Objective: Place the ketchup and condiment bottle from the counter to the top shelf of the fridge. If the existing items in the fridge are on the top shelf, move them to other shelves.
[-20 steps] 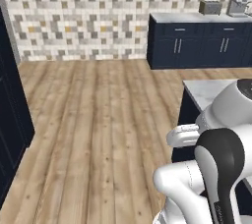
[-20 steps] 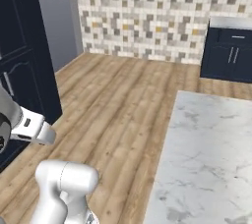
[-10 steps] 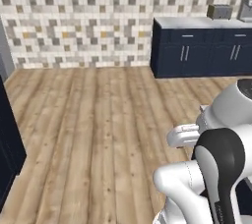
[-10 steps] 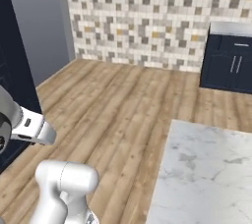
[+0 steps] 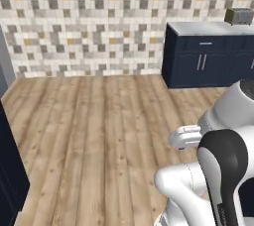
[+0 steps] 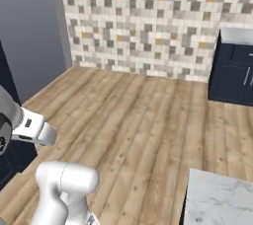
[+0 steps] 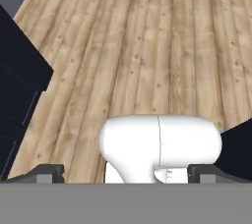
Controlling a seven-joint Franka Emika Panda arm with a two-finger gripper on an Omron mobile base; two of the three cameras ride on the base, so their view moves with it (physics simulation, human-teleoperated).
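The ketchup, the condiment bottle and the fridge are out of view. In the hand view my gripper point(image 7: 127, 173) points down at the wooden floor. It is open, its two dark fingertips point(image 7: 49, 172) stand far apart, and no object is between them. The white arm point(image 5: 218, 170) is folded close over the base, and it also shows at the lower left as the arm point(image 6: 64, 189) in the right base view.
Wooden floor point(image 5: 99, 131) stretches ahead to a mosaic tile wall point(image 5: 89, 22). Navy cabinets point(image 5: 208, 61) carry a counter with a toaster point(image 5: 239, 16) at the right. A dark navy unit point(image 5: 10, 175) stands at the left edge. A marble counter corner point(image 6: 220, 202) lies at the lower right.
The far wall has come closer in both base views, so the camera has moved forward with the base. The arm holds its folded pose and the gripper stays open.
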